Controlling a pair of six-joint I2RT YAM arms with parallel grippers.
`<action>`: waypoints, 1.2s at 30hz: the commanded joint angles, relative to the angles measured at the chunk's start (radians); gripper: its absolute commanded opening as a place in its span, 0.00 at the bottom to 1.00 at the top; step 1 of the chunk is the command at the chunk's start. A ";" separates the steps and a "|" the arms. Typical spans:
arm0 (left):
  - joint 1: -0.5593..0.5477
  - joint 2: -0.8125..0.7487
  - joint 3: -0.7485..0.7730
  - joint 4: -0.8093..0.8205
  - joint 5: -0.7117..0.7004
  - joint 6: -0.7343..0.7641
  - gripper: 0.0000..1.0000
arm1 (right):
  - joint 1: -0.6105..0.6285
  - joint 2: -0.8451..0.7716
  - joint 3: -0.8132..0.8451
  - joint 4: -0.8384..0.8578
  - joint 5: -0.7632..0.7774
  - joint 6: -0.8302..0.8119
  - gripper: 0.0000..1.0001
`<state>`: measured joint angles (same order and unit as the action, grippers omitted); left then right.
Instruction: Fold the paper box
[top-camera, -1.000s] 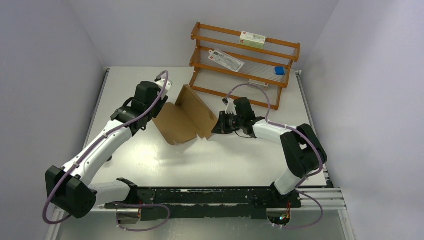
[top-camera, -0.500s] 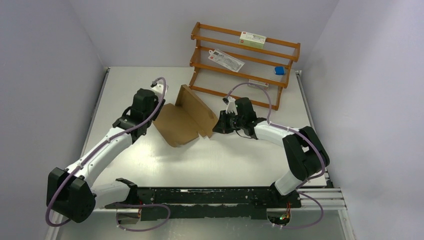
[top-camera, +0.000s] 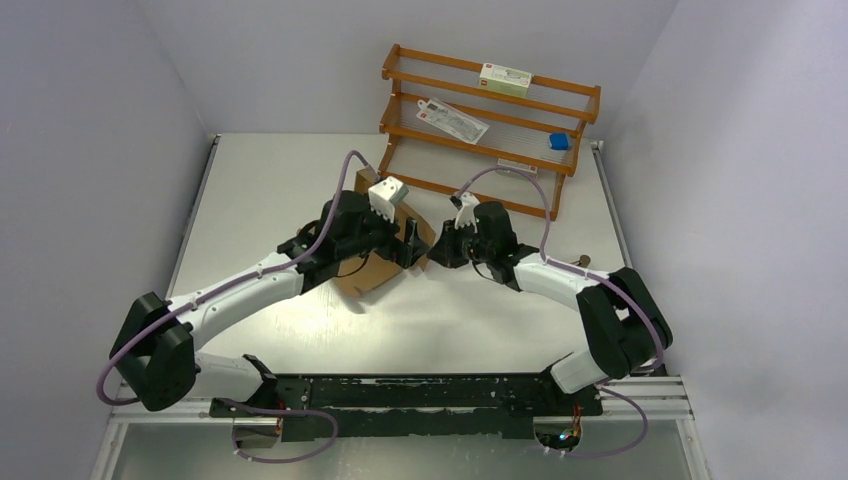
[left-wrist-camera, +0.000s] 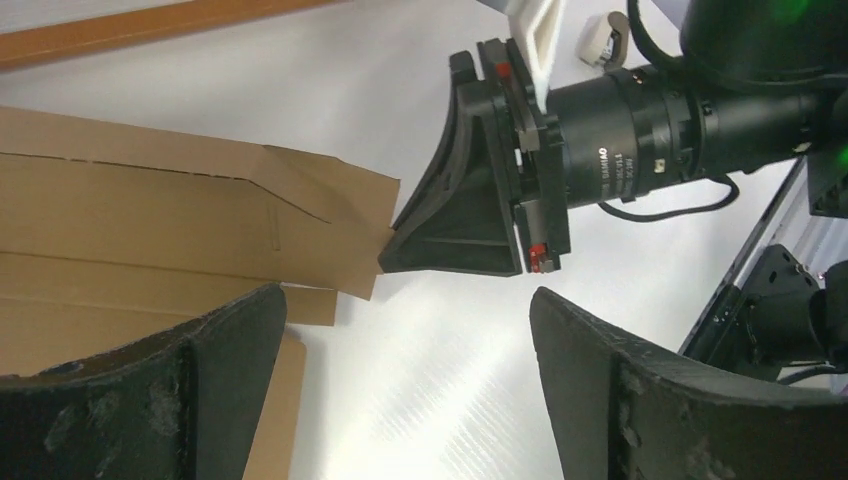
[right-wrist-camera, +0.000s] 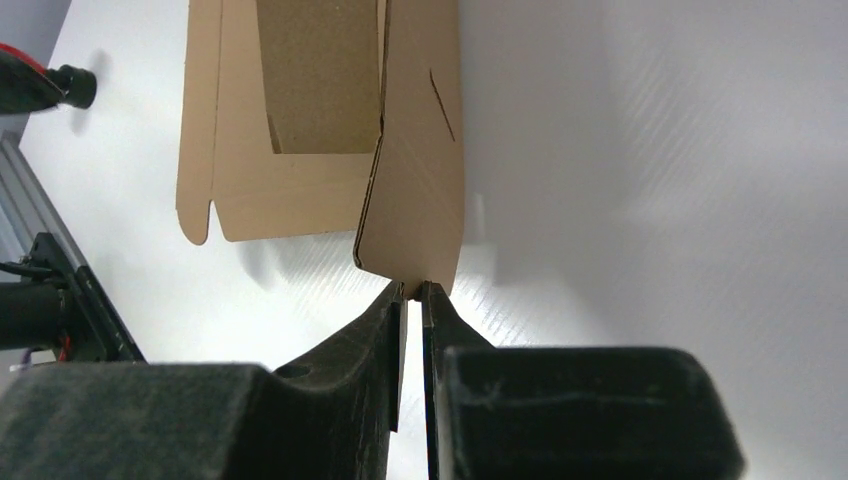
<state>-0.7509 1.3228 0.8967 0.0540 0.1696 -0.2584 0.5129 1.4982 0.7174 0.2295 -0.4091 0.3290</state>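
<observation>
At the flap's tip, the right gripper pinches the paper box, so the wide-open left gripper should straddle a panel edge squarely before closing.

The left gripper is standing wide open, and bare table is showing between its fingers. Directly ahead, the right gripper, pinching a flap of the paper box, is blocking passage. The wooden rack is bounding the far side.

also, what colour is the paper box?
Plain brown, unprinted paper box; clearest in right wrist view.
</observation>
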 joint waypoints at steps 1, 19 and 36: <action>-0.020 0.008 0.063 -0.135 -0.103 0.050 0.95 | 0.006 -0.036 -0.011 0.030 0.051 -0.024 0.15; -0.314 0.230 0.092 -0.301 -0.691 0.242 0.87 | -0.008 -0.003 0.079 -0.138 -0.021 0.027 0.12; -0.309 0.370 0.113 -0.229 -0.693 0.562 0.67 | -0.094 0.122 0.076 -0.121 -0.258 0.109 0.07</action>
<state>-1.0603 1.6547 0.9806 -0.1680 -0.5278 0.2001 0.4316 1.6093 0.7727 0.1135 -0.6228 0.4301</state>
